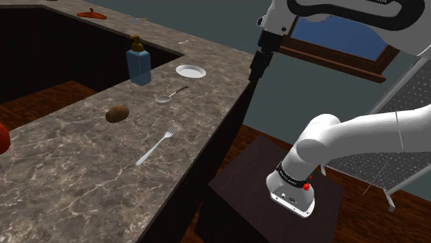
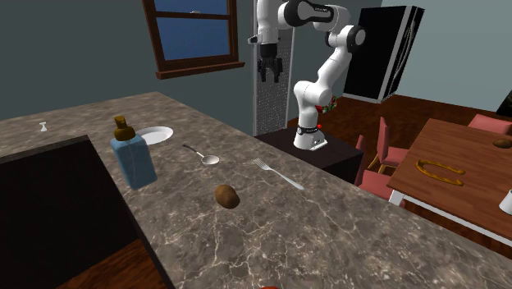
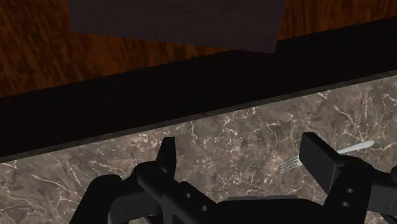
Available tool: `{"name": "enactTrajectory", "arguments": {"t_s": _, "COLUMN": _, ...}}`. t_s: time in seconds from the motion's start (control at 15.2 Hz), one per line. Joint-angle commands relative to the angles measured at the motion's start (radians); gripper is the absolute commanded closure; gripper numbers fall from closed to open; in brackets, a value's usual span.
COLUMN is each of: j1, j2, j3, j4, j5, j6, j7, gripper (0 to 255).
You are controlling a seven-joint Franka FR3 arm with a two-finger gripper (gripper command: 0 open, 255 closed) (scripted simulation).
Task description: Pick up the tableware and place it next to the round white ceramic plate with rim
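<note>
**Counter stock: one fork to move, gripper empty above the edge**

Item: fork, one. It is grey and slim, with a long straight handle and short tines. It lies flat on the brown veined stone counter, well apart from the plate, with the spoon between the two. In the shoulder view its tines point toward the spoon. In the wrist view the tines of the fork show on the stone just beside one fingertip, and nothing touches them.

Other things on the counter, counted:
- plate, one: round, white, rimmed, near the counter's far corner.
- spoon, one: grey, lying just beside the plate, bowl toward the fork.
- bottle, one: blue, with a brown top, upright, near the plate.
- potato, one: brown, between the bottle and the fork.

The second exterior view shows the same set: fork, spoon, plate, bottle, potato.

Arm: one, white. It rises from the dark stand beside the counter, folds at the elbow and turns the hand straight down. The gripper hangs high above the counter's near edge, clear of everything on it. The same gripper has its two black fingers standing wide apart, with bare stone between them and nothing in their hold.
</note>
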Motion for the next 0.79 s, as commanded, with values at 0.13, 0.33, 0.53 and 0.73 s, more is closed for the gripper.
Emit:
{"name": "enactTrajectory", "arguments": {"t_s": 0.13, "j1": -0.012, "j2": -0.028, "j3": 0.064, "j4": -0.049, "j5": 0.039, "j6": 0.036, "j7": 0.117, "gripper": 0}}
{"name": "enactTrajectory", "arguments": {"t_s": 0.33, "j1": -0.029, "j2": -0.049, "j3": 0.166, "j4": -0.106, "j5": 0.103, "j6": 0.094, "j7": 0.292, "gripper": 0}}
{"name": "enactTrajectory", "arguments": {"t_s": 0.53, "j1": -0.044, "j2": -0.044, "j3": 0.274, "j4": -0.141, "j5": 0.166, "j6": 0.158, "j7": 0.467, "gripper": 0}}
{"name": "enactTrajectory", "arguments": {"t_s": 0.73, "j1": -0.065, "j2": -0.011, "j3": 0.387, "j4": -0.153, "j5": 0.225, "j6": 0.228, "j7": 0.642, "gripper": 0}}
